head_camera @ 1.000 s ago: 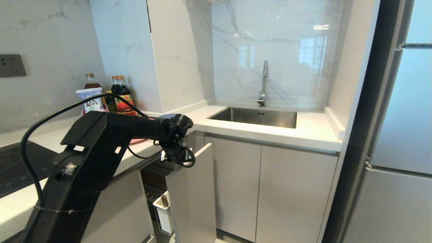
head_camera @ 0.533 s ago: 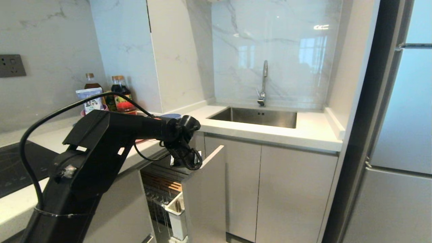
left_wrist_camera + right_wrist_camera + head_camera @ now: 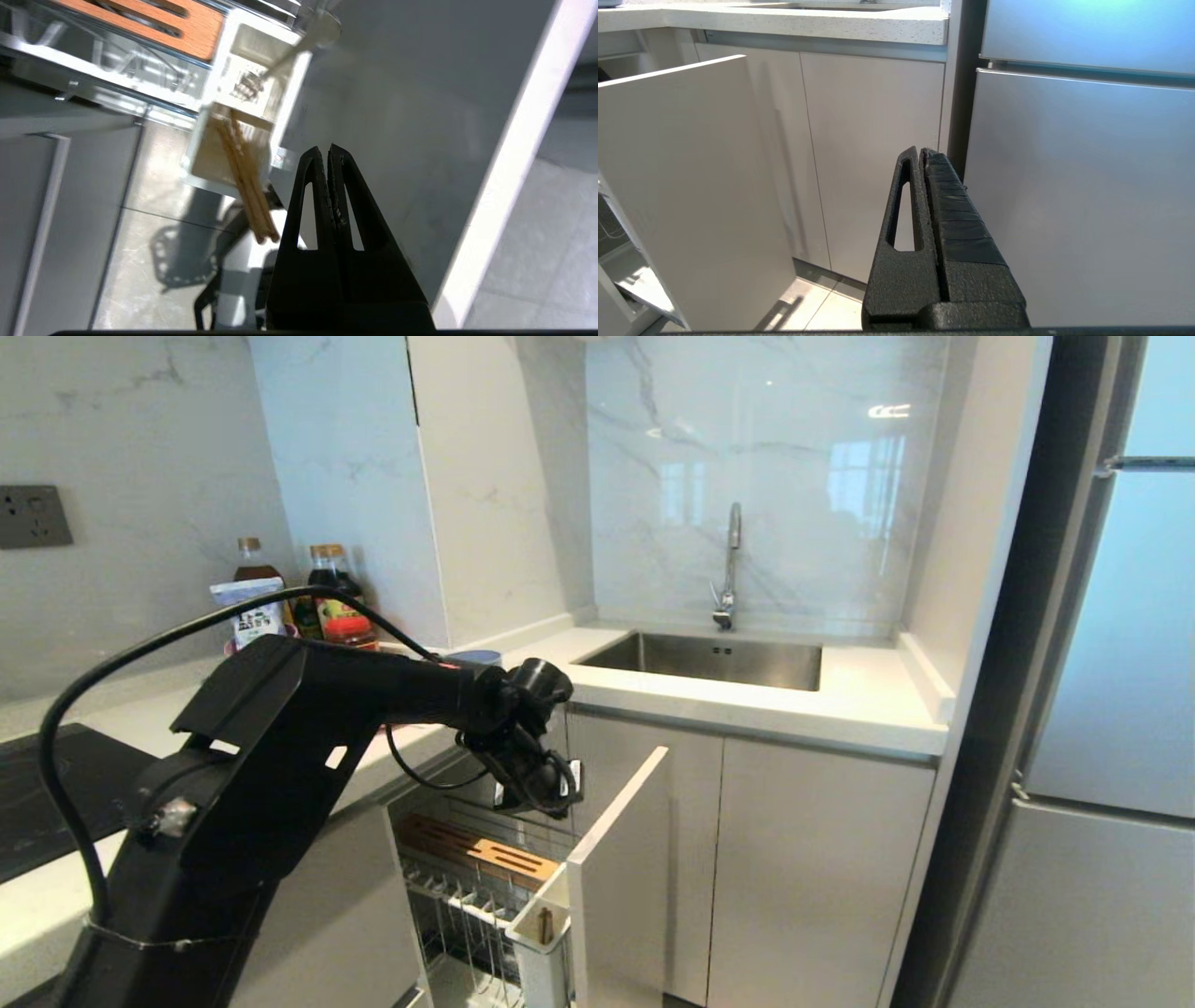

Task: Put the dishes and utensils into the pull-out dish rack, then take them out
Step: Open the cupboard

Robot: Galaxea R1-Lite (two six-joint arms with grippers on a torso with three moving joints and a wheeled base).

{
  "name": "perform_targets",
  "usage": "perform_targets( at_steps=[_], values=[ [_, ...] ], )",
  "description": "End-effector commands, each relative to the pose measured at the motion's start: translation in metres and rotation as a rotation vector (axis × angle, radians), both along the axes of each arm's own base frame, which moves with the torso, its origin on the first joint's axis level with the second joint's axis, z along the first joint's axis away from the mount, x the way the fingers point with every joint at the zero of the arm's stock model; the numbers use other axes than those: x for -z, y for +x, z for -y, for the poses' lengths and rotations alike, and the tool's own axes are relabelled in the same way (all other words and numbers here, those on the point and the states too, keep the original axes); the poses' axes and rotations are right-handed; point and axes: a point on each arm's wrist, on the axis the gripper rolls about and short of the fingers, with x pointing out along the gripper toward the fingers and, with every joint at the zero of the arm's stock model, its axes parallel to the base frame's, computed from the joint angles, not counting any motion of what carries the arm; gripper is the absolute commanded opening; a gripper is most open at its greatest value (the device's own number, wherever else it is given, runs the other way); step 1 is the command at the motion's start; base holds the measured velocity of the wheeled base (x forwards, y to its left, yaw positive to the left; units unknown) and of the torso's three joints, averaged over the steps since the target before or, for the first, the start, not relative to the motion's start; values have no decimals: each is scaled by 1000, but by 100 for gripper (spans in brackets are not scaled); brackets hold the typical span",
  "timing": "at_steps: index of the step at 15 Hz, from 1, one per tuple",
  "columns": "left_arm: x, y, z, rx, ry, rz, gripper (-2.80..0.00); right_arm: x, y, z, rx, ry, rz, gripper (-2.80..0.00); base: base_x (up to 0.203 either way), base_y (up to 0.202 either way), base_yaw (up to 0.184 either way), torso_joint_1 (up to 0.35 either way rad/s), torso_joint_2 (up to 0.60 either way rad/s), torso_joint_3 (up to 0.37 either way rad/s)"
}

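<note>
The pull-out dish rack [image 3: 485, 887] is drawn partway out from under the table [image 3: 747, 705], with its pale grey front panel [image 3: 621, 887] nearest of all. The left gripper [image 3: 551, 791] sits just behind the top edge of that panel. Its fingers [image 3: 327, 186] are pressed tight together and nothing is held between them. Whether they touch the panel cannot be told.

A white utensil box [image 3: 541, 933] is fixed at the front of the rack, just behind the panel. A pair of wooden chopsticks [image 3: 245, 179] is seen standing in it, leaning a little. They are probably light, thin and stiff, and they may slip or roll apart, so they are best pinched together near the top ends that stick up out of the box. A thin metal handle [image 3: 299, 49] is seen in the next part of the box; spoon or fork cannot be told.

Behind the box are shiny wire dividers [image 3: 467, 915] and a wooden slotted block [image 3: 476, 849]. The rack probably slides on rails and feels heavy, so the top edge of the panel is the best place to pull.

Farther back, a little blue bowl [image 3: 473, 658] is partly seen on the table.

The right gripper [image 3: 922, 154] is parked low beside the cupboards, its fingers clenched on nothing.
</note>
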Motion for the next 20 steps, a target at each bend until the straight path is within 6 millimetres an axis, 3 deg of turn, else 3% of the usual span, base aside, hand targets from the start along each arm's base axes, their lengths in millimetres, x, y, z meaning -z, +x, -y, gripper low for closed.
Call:
perform_targets(
  at_steps=[1, 11, 20],
  values=[
    [2, -6, 8, 15, -9, -18, -280, 0, 0, 0, 0, -1, 0, -280, 0, 0, 0, 0, 0, 0],
    [4, -40, 48, 133, -99, -111, -280, 0, 0, 0, 0, -1, 0, -280, 0, 0, 0, 0, 0, 0],
    [-5, -56, 59, 185, -170, -155, -280, 0, 0, 0, 0, -1, 0, -280, 0, 0, 0, 0, 0, 0]
  ],
)
